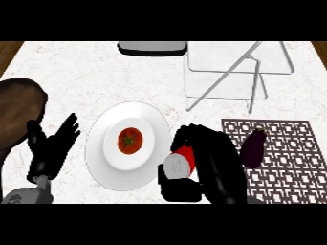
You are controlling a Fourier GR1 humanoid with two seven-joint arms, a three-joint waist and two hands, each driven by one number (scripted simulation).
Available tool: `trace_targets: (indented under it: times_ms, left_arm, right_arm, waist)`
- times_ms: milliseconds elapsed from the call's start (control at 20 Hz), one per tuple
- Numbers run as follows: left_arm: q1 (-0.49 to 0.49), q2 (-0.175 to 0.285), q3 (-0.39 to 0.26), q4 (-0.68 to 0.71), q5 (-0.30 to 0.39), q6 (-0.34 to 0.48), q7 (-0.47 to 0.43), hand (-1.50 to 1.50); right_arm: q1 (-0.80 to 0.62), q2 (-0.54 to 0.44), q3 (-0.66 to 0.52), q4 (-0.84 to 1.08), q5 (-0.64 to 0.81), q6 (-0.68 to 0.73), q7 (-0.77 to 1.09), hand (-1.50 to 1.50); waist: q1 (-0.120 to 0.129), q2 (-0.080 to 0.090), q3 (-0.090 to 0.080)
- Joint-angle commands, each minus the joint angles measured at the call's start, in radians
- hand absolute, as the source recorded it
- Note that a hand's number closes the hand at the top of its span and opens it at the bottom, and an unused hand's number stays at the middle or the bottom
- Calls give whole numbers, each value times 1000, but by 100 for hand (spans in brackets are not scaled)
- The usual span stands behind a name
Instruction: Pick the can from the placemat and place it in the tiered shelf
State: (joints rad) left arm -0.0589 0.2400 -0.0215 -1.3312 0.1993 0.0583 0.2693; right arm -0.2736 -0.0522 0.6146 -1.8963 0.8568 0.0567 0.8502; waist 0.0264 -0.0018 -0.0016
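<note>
My right hand [212,165] has its fingers curled round a red can [179,162] with a grey top, tilted toward me. Hand and can sit just left of the patterned placemat [293,158], over the right rim of a white plate [126,143]. The tiered shelf [230,72], made of clear panels on thin metal legs, stands at the back right, well beyond the hand. My left hand [52,146] rests open at the lower left, fingers up.
A tomato [130,139] lies in the middle of the plate. A dark eggplant [253,147] lies on the placemat. A brown round pan lies at the left edge. A white-and-black appliance [153,48] sits at the back centre.
</note>
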Motion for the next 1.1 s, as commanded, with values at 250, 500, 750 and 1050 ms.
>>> trace_targets:
  times_ms: [250,500,750,1050]
  left_arm:
    - [-10,26,51,27,23,-27,6,0]
    - [-23,-16,13,36,-23,9,4,0]
    - [9,-1,26,-21,7,-18,32,0]
    - [-4,-19,17,-24,-21,15,49,0]
  right_arm:
    - [-370,51,-104,-223,36,237,343,150]
    - [-561,52,-273,-157,-11,295,377,150]
    - [-715,39,-474,-83,-74,342,371,150]
    - [-835,-55,-660,126,-115,311,242,150]
  waist:
    - [-26,-2,0]
    - [-27,-1,0]
    - [-24,-3,1]
    - [-20,0,1]
